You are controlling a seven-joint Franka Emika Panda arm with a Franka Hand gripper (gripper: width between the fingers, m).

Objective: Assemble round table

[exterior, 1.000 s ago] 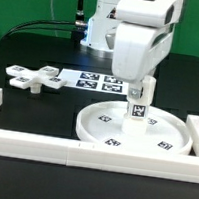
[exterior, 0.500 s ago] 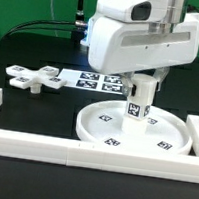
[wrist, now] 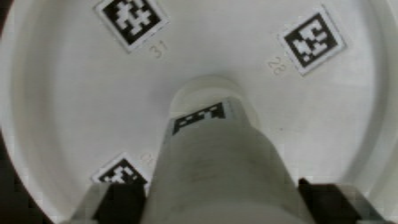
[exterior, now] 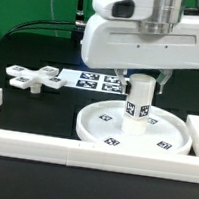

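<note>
— Where's the post (exterior: 137,108)?
— Upright at the middle of the disc (exterior: 92,128), with the tool (exterior: 140,84) pinching its top.
— The cross piece (exterior: 28,77)?
— Flat on the bench (exterior: 31,107), ten o'clock from the disc in the exterior view, well apart.

Blocked over the middle of the disc (exterior: 88,127) by the upright post (exterior: 137,104), clasped at its top in the hand (exterior: 140,84). Free all round the post over the disc's flat face. Fenced in by the front rail (exterior: 81,152) just beside the disc and by the side rail (exterior: 197,135) on the exterior view's right. Open over bare tabletop (exterior: 36,108) towards the exterior view's left, short of the cross piece (exterior: 30,77) and the marker board (exterior: 95,82).
</note>
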